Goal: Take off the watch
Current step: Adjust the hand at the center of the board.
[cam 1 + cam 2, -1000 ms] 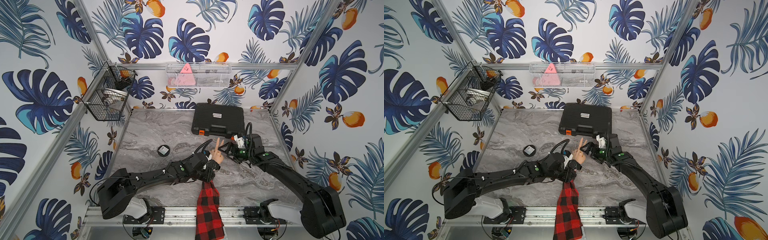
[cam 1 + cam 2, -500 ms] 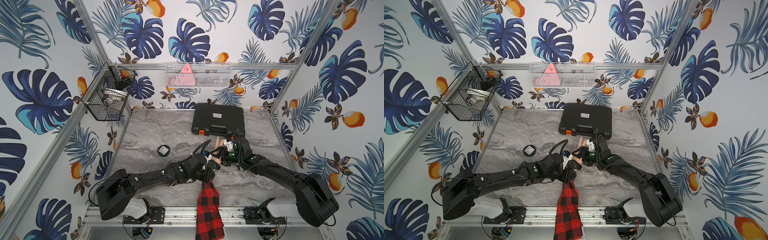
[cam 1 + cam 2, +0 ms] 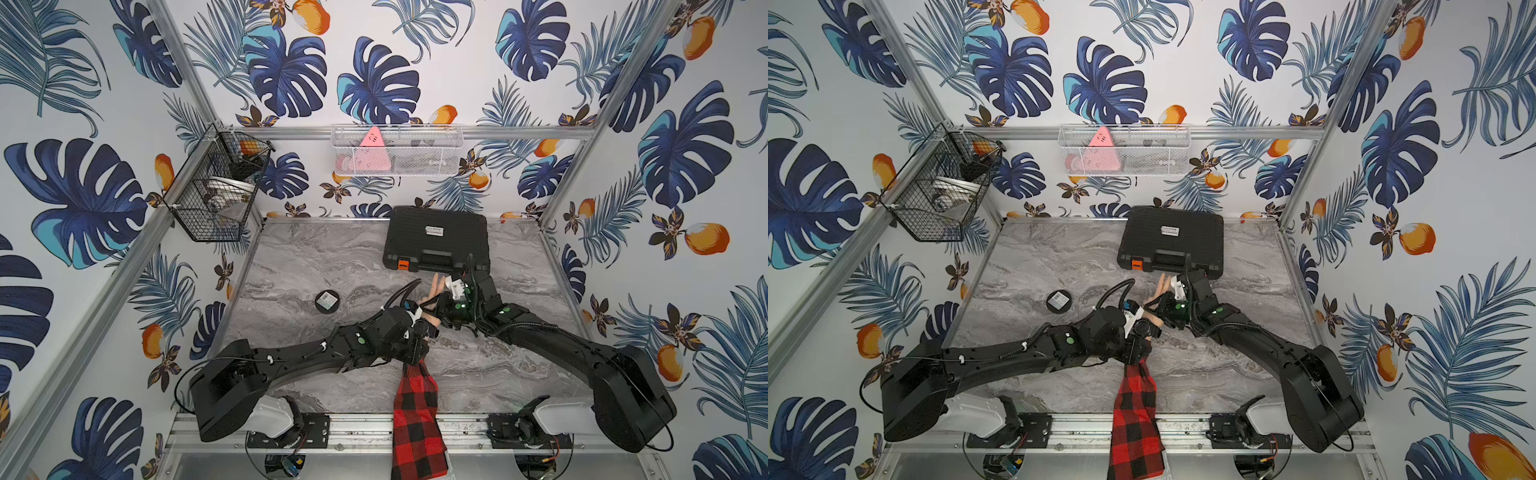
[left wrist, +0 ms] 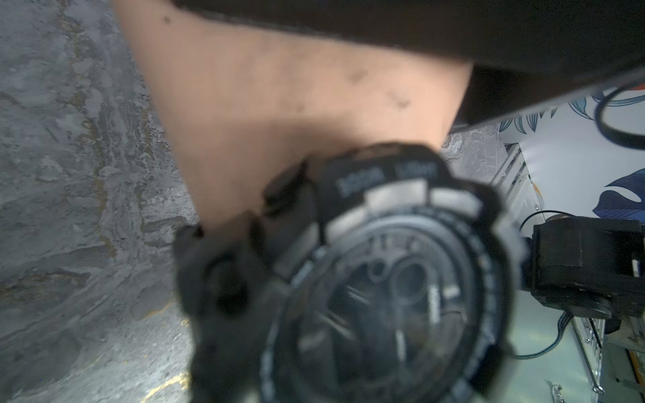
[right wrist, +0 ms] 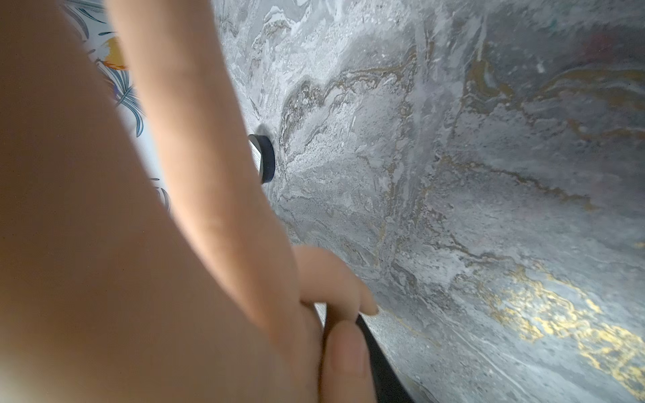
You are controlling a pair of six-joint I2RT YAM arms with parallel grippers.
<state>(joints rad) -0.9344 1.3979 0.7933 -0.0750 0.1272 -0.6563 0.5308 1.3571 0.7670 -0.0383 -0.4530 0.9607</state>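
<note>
Opening and hold unclear on left gripper (image 3: 417, 332) and right gripper (image 3: 441, 305); I'd ease the chunky black rubber watch (image 4: 384, 289) toward twelve o'clock.

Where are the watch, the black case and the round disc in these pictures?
watch (image 4: 394, 296): left wrist view, on its round dark face.
black case (image 3: 453, 243): in a top view, on its lid.
round disc (image 3: 327, 298): in a top view, on its pale label.

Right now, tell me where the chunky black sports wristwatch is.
In both top views, the black wristwatch sits mid-table, strapped between the pale hand and the red plaid sleeve.
</note>
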